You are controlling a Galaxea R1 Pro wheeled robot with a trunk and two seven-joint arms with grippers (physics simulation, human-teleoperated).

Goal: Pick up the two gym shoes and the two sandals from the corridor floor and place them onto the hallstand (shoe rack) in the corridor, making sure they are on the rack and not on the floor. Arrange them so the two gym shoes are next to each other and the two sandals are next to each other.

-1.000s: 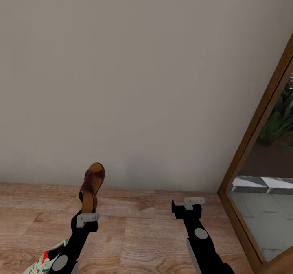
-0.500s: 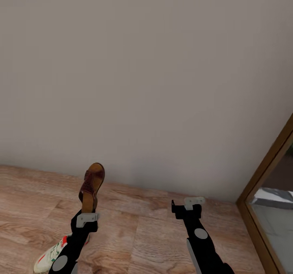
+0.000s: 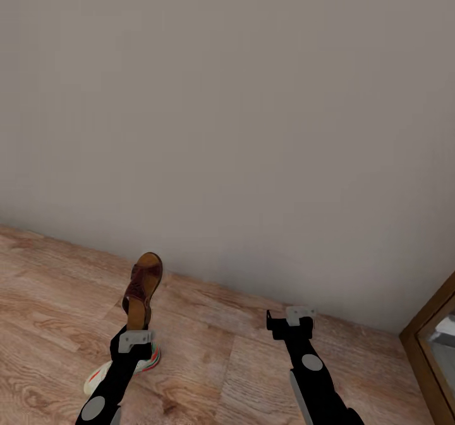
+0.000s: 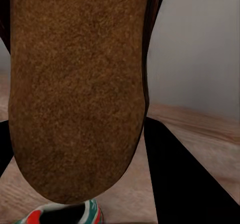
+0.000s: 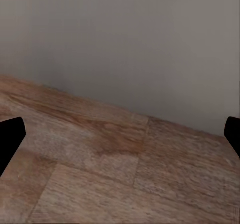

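In the head view we faced a plain grey wall [image 3: 227, 115] that met the corridor floor [image 3: 208, 362] along a slanting line. Our left gripper [image 3: 134, 338] was clamped on the heel end of one sandal [image 3: 141, 289], which stood up from the claw with its toe raised toward the wall and its woven strap on show. Just beneath our left arm, one gym shoe [image 3: 120, 367] lay on the planks, part of it hidden behind the arm, with its white toe and its green and red trim peeking out. Our right gripper [image 3: 292, 323] hung above bare floor, well apart from the sandal; from this angle we could not read how far its claw was spread. At the lower right edge a wooden frame [image 3: 436, 343] stood at the foot of the wall.

In the left wrist view the sandal's [image 4: 77, 89] rough brown sole filled most of the picture, held between the dark fingers [image 4: 180, 179]. Past the rounded end of the sole we saw a small part of the gym shoe [image 4: 65, 214] on the floor [image 4: 200, 124], red and green at its rim.

In the right wrist view the two dark fingertips [image 5: 10, 139] sat at opposite edges of the picture, so the claw was spread wide with nothing in it. Between them lay wood-grain floor [image 5: 110, 169] and, beyond it, the wall [image 5: 120, 39].
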